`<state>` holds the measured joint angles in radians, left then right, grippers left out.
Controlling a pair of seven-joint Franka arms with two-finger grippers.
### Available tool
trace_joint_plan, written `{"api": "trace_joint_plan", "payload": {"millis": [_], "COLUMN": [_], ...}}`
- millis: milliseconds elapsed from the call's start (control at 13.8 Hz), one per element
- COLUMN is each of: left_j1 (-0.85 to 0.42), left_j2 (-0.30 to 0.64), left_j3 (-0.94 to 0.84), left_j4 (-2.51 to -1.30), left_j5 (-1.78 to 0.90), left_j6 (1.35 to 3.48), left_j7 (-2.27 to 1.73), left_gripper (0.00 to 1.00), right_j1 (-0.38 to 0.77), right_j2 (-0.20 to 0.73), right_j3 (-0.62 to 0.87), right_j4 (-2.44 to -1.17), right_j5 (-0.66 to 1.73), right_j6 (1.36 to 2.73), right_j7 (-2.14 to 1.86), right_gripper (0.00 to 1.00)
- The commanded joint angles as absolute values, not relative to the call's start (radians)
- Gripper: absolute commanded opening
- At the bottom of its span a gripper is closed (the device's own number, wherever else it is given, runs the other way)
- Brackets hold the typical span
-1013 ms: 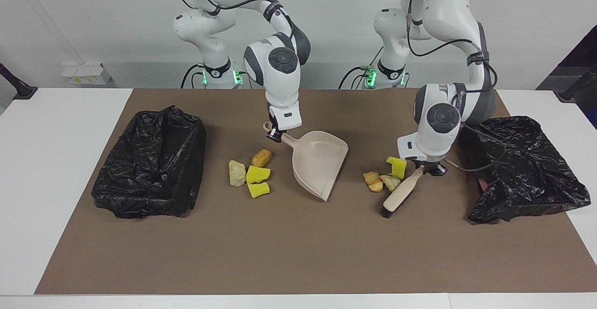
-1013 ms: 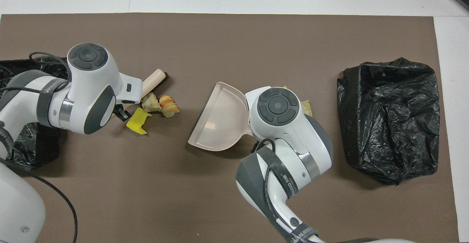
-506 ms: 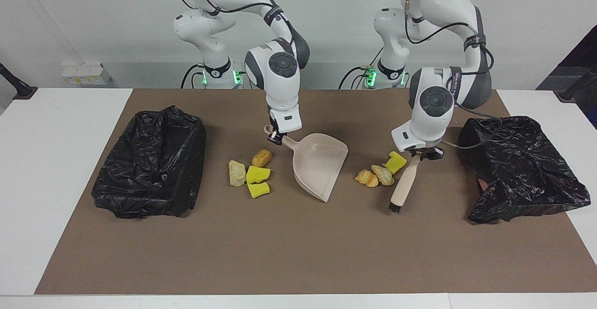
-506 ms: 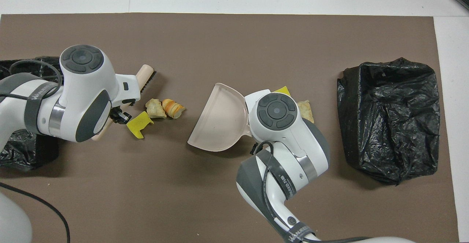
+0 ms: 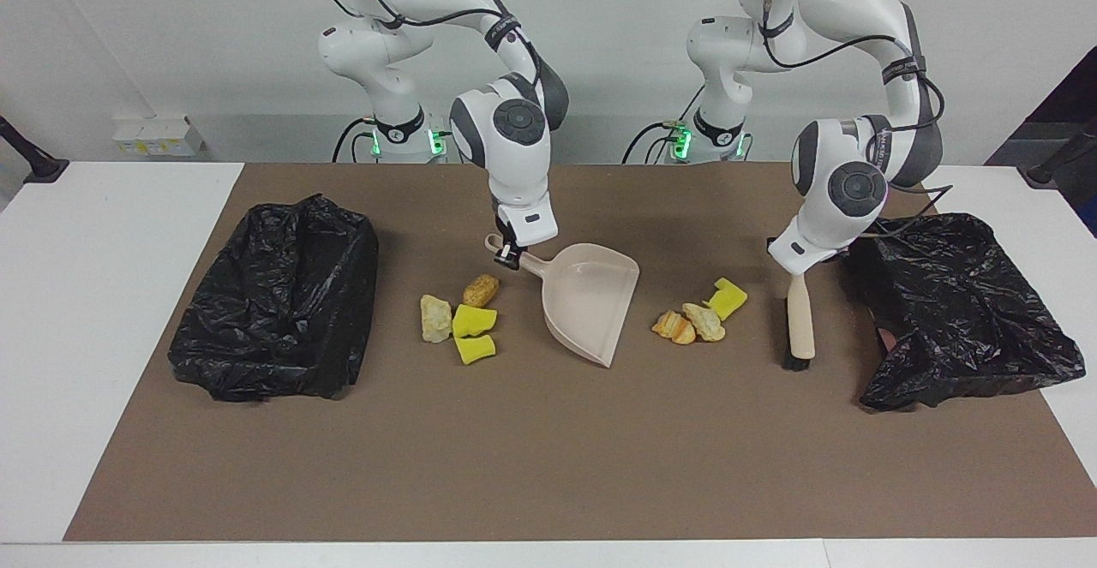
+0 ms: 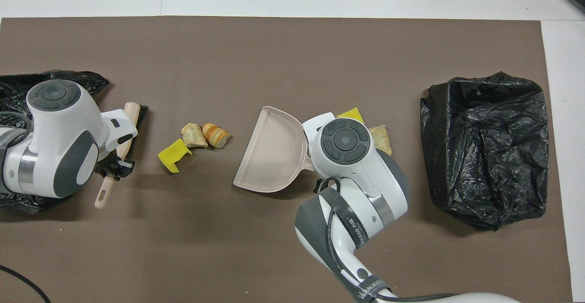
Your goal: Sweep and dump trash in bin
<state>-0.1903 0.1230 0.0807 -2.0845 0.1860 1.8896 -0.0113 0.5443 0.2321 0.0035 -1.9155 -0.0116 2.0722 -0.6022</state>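
Both hands clamped: left hand on brush, right hand on dustpan.

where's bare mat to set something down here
The widest free patch is the mat strip farthest from the robots, running between the two black bags. Crowded: the middle band, with four trash lumps, the dustpan, three more lumps and the brush.
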Motion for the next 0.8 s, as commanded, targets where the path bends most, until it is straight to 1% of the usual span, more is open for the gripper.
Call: {"api": "trace_joint_plan", "payload": {"millis": [0, 434, 579, 651, 724], "left_j1": [-0.209, -0.372, -0.461, -0.486, -0.542], "left_j2": [0.046, 0.014, 0.014, 0.014, 0.012], "left_j3": [0.069, 0.067, 0.067, 0.066, 0.066], "left_j4": [-2.200, -2.241, -2.261, -2.260, -2.255], "left_j5": [0.124, -0.061, -0.121, -0.158, -0.185], "left_j6": [1.979, 1.968, 1.977, 1.974, 1.979], "left_j7": [-0.095, -0.114, -0.114, -0.118, -0.121], "left_gripper": [0.00, 0.00, 0.00, 0.00, 0.00], "right_j1": [0.548, 0.549, 0.551, 0.551, 0.551], "right_j2": [0.238, 0.239, 0.239, 0.239, 0.239], "right_j3": [0.008, 0.008, 0.008, 0.008, 0.008], "right_j4": [-1.934, -1.930, -1.928, -1.927, -1.927], "right_j5": [-0.009, -0.009, -0.009, -0.009, -0.009], "right_j6": [2.114, 2.112, 2.111, 2.111, 2.111], "right_j7": [-0.632, -0.617, -0.607, -0.606, -0.595], "right_gripper": [0.00, 0.00, 0.00, 0.00, 0.00]}}
